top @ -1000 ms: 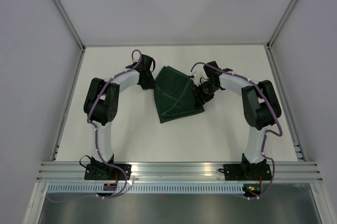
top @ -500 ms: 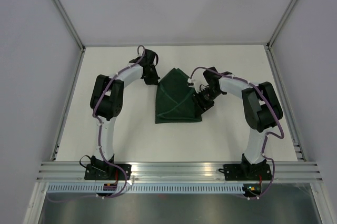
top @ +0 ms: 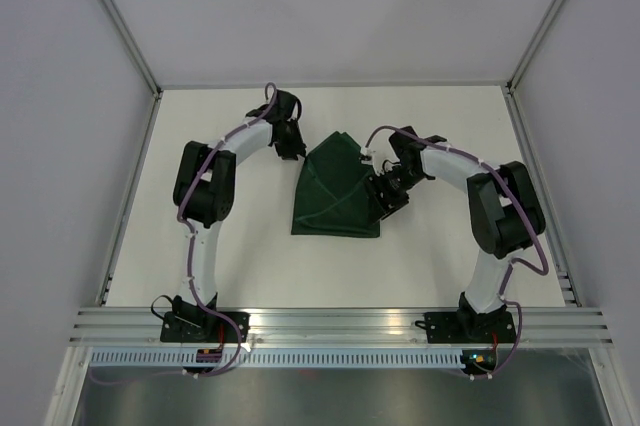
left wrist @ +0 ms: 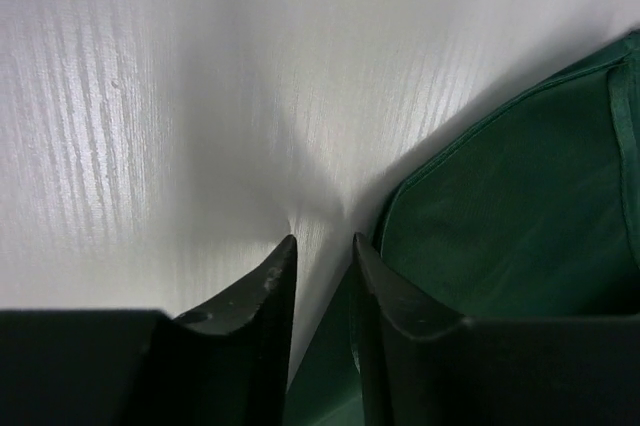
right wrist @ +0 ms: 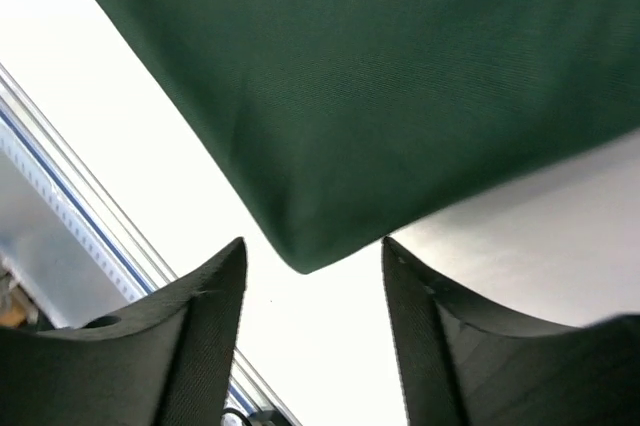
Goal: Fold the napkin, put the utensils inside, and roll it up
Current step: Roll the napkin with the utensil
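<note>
One napkin, long axis and apex pointing far — left gripper barely parted, right gripper wide open.

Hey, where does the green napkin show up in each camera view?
Top external: napkin at the white table's centre.
Left wrist: napkin on the right, beside the fingers.
Right wrist: napkin fills the top, corner pointing down.
Shared landmark: that white table.

Open passage over bare tabletop on the near and far sides of the napkin. Blocked on its left edge by the left gripper, at its right corner by the right gripper. Bounded by enclosure panels beyond.
</note>
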`<state>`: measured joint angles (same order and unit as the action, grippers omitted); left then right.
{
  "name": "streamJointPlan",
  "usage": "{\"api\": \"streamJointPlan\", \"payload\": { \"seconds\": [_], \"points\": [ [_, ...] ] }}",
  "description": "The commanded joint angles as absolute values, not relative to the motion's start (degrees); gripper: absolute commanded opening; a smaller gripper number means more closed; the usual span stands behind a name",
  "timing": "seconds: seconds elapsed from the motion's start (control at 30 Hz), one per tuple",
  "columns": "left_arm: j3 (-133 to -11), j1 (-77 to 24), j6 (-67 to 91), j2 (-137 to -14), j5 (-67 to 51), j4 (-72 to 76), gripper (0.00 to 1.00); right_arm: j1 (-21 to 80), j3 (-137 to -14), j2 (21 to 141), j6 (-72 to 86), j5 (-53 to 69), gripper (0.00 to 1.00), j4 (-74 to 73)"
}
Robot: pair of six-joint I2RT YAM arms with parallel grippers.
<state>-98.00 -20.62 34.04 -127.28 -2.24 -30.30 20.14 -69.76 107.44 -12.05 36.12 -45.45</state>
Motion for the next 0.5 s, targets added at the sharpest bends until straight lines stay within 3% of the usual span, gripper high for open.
{"api": "streamJointPlan", "payload": {
  "seconds": [0.0, 0.13, 0.23, 0.47],
  "points": [
    [-100.55, -18.64, 31.38, -120.77, -5.09, -29.88, 0.36, 19.16, -71.54, 100.3, -8.7, 33.32, 0.65, -44.47],
    [-100.11, -16.44, 30.06, -113.23, -6.77, -28.65, 0.49, 18.28, -74.87, 97.83, -11.15, 29.28, 0.68, -46.75],
    [-98.45, -16.0, 29.09, -107.78, -8.17, -26.2, 0.53, 18.37, -76.55, 95.63, -16.33, 22.08, 0.71, -44.57],
    [-95.81, -17.93, 28.47, -96.01, -9.32, -22.33, 0.55, 22.84, -76.56, 93.43, -30.58, 18.64, 0.71, -37.21]
  ]
}}
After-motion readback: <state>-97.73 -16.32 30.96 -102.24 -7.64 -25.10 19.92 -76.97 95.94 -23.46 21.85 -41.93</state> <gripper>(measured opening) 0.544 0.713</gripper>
